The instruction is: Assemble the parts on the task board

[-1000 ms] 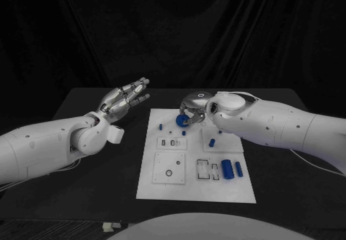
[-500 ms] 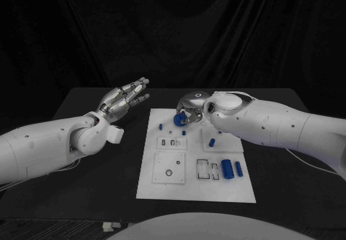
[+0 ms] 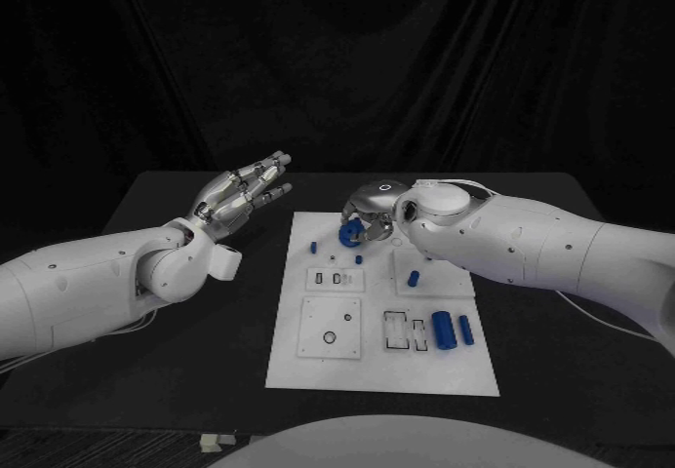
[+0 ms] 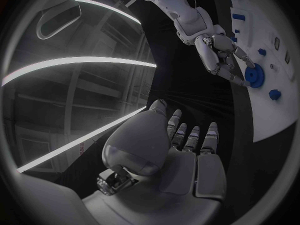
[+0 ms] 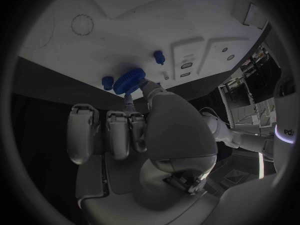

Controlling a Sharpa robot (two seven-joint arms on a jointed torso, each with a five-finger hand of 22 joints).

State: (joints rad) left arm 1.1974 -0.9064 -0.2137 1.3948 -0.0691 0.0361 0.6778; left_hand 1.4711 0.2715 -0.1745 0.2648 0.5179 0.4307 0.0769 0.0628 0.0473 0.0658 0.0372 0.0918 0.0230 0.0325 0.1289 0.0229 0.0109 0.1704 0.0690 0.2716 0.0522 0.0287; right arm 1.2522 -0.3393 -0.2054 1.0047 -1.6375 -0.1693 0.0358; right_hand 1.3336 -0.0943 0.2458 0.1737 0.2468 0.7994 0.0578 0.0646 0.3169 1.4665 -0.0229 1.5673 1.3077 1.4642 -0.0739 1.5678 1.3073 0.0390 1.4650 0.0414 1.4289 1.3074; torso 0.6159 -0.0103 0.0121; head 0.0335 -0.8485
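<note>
The left robot hand (image 3: 242,193) hovers above the counter (image 3: 183,322) off the task board's (image 3: 317,361) far left corner, fingers straight and apart, palm bare, grasping nothing; in its wrist view the same flat, released palm (image 4: 181,150) points toward the board.

On the board, going left to right: a small blue peg (image 3: 312,248) stands near the far left edge, a white block with two slots sits behind a square plate with a dark ring (image 3: 330,337), then a short blue part (image 3: 414,279) by the right arm, and near the right edge two blue cylinders (image 3: 452,330) lie side by side, long axes running from near edge to far edge.

The right robot hand (image 3: 373,210) is over the far end of the board, pinching a blue gear (image 3: 350,232) at its fingertips. The right wrist view shows the toothed gear (image 5: 129,79) held just off the white surface, with a small blue post (image 5: 160,58) nearby and another blue piece (image 5: 107,81) just beside the gear. The left wrist view shows the gear (image 4: 254,75) face-on, its disc roughly upright.

My reading is that the gear must be turned flat and lowered onto a seat directly below the right robot hand. That hand is plainly the nearer one. The neighbouring blue pieces crowd the spot and could be knocked.
</note>
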